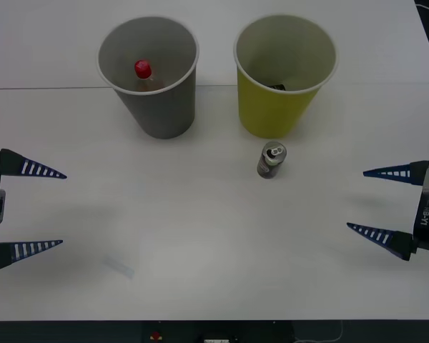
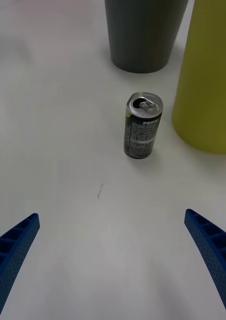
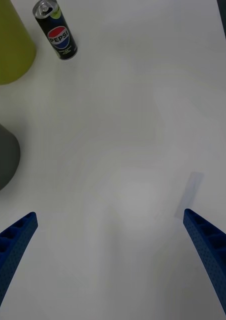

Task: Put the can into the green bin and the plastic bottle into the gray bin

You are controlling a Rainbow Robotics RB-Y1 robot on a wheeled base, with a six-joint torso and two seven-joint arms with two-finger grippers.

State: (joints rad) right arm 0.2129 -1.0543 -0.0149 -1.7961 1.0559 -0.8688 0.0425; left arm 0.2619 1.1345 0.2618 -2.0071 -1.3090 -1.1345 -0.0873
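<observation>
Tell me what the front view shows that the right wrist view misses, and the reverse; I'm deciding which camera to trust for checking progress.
Front view alone: the plastic bottle, red cap up, inside the gray bin; a dark object at the bottom of the green bin; the left gripper, open near the table's left edge.

Right wrist view alone: the printed label on the can, and a small dark mark on the table.

Both: the can upright on the table in front of the green bin, both bins, and the right gripper, open.
</observation>
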